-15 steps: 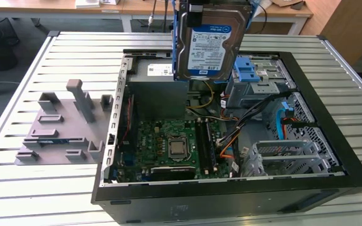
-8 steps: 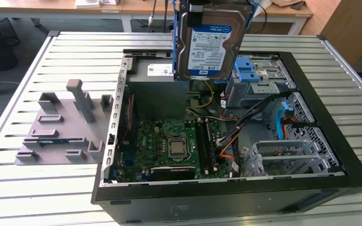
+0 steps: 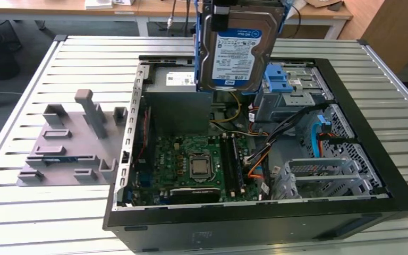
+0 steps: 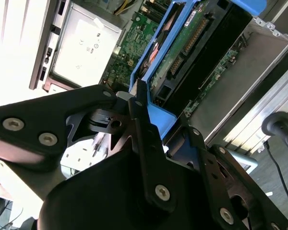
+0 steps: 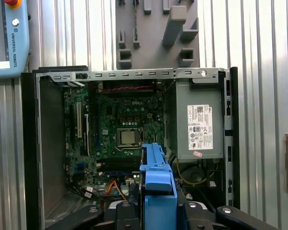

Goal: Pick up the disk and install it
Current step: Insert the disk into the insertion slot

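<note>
The gripper (image 5: 158, 207) has its jaws clamped on the blue carrier of the disk (image 3: 239, 48). In the exterior view the disk hangs upright in the air over the open case (image 3: 374, 175), with its label facing the camera. There it appears in front of the power supply (image 3: 179, 79) and just beside the drive cage (image 3: 292, 85). The motherboard (image 3: 189, 159) lies bare below. A grey fixture (image 3: 69, 143) sits on the table (image 3: 48, 223) at the exterior view's left.
</note>
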Tool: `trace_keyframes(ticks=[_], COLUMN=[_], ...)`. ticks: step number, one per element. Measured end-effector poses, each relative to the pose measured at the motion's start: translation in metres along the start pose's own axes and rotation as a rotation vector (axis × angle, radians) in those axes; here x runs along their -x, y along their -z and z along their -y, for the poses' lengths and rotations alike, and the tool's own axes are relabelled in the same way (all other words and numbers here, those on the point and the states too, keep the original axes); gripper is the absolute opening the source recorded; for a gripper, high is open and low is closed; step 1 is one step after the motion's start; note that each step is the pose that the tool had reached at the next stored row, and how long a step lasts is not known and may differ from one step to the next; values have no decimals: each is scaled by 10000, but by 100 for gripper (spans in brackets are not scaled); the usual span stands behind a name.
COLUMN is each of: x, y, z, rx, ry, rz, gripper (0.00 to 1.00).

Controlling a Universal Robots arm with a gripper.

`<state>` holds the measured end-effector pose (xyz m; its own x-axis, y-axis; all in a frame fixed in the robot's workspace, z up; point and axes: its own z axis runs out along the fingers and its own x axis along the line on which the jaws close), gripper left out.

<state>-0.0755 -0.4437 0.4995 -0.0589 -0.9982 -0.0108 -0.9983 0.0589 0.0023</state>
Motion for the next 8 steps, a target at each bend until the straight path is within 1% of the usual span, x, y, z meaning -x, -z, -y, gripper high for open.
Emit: trace_keyframes(ticks=[5, 8], x=[-84, -112], y=[-2, -4], z=[5, 12], rx=[-1, -1], ry=[-61, -71], rz=[1, 2], gripper=[36, 36])
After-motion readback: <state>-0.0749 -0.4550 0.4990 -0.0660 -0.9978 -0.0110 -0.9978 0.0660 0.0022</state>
